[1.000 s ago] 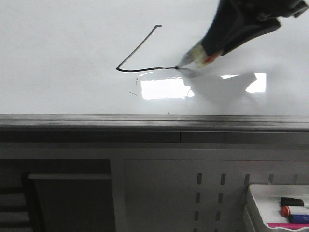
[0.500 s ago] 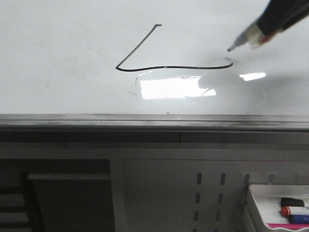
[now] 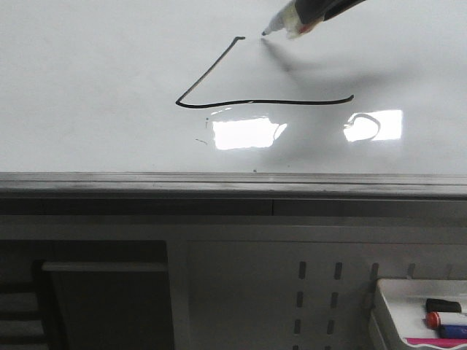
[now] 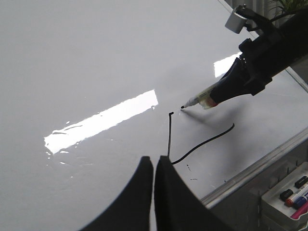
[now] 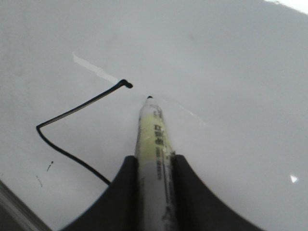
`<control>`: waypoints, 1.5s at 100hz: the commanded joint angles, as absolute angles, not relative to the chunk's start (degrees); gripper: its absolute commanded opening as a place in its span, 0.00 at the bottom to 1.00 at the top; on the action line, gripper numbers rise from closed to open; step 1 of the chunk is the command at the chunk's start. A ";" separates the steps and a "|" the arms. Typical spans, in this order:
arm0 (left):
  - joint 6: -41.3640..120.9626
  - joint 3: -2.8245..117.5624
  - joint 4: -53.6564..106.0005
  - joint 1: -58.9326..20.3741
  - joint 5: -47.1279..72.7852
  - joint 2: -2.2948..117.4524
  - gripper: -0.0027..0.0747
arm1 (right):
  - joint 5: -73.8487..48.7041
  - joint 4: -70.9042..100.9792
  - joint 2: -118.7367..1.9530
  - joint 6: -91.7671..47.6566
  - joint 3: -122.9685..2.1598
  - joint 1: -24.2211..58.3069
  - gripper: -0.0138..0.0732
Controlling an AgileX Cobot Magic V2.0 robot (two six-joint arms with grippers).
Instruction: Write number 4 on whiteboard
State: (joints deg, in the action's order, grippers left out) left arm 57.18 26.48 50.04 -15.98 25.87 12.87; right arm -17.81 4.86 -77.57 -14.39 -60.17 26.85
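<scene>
The number 4 (image 3: 219, 84) is only partly drawn: a thin black diagonal stroke falls from its top end to a sharp corner, and from there a long horizontal bar runs to the right; no vertical stroke shows. It sits in the middle of the whiteboard (image 3: 87, 73), a glossy white surface with bright rectangular light reflections just below the bar and a few tiny dark specks near the corner of the stroke.

The marker (image 5: 154, 144), pale yellowish with printed text and a dark tip, is pinched in the right claw (image 5: 155, 166), whose two black fingers press against its barrel on either side. Its tip is just beside the top end of the diagonal, close to the board; whether it touches cannot be told. The left claw (image 4: 153, 166) is pressed together with nothing between its fingers, held away from the board.

Along the near side of the whiteboard runs a grey metal edge (image 3: 233, 186). Below it is a grey perforated panel (image 3: 321, 292), and at the lower right a white tray (image 3: 387, 306) holding several markers with black, red and blue caps.
</scene>
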 commanded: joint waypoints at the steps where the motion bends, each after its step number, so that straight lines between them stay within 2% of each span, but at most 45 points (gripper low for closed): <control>1: 56.64 27.91 51.94 -15.86 22.71 13.51 0.01 | -12.53 4.73 -77.30 -14.34 -62.22 25.96 0.11; 20: 56.64 27.91 51.94 -15.86 22.71 13.51 0.01 | -16.93 4.73 -79.68 -14.34 -62.22 25.32 0.11; 47: 56.64 27.91 51.94 -15.86 22.71 13.51 0.01 | -32.73 6.95 -79.79 -14.01 -60.64 29.36 0.11; 64: 56.64 27.91 51.94 -15.86 22.71 13.51 0.01 | -32.25 7.24 -79.79 -11.75 -56.89 34.44 0.11; 89: 56.64 27.91 52.05 -15.86 22.82 13.51 0.01 | -32.02 7.24 -75.82 -11.63 -59.90 35.59 0.11; 96: 56.64 27.91 52.05 -15.86 23.48 13.72 0.08 | -31.75 6.99 -72.08 -11.87 -61.36 36.61 0.11; 101: 56.64 28.02 52.05 -15.86 24.63 14.66 0.19 | -31.20 6.99 -69.81 -13.03 -62.02 37.55 0.11; 102: 56.64 28.13 52.05 -15.86 25.16 15.22 0.25 | -31.09 6.99 -69.04 -13.71 -62.12 38.08 0.11; 103: 56.64 28.12 52.05 -15.86 25.47 15.22 0.25 | -30.97 6.99 -68.67 -14.02 -62.12 38.08 0.11; 111: 56.64 28.81 52.19 -15.86 29.90 18.89 0.48 | -31.74 6.95 -65.13 -18.50 -62.12 40.44 0.11; 116: 56.64 29.59 52.31 -16.28 32.19 22.14 0.56 | -33.88 6.85 -63.98 -22.04 -62.12 41.99 0.11; 128: 58.83 31.89 54.85 -19.13 37.09 29.48 0.55 | -37.49 6.85 -63.70 -30.26 -60.68 45.05 0.11; 150: 68.81 39.08 54.24 -26.65 46.68 44.24 0.51 | -29.46 6.85 -63.70 -35.06 -51.49 51.37 0.11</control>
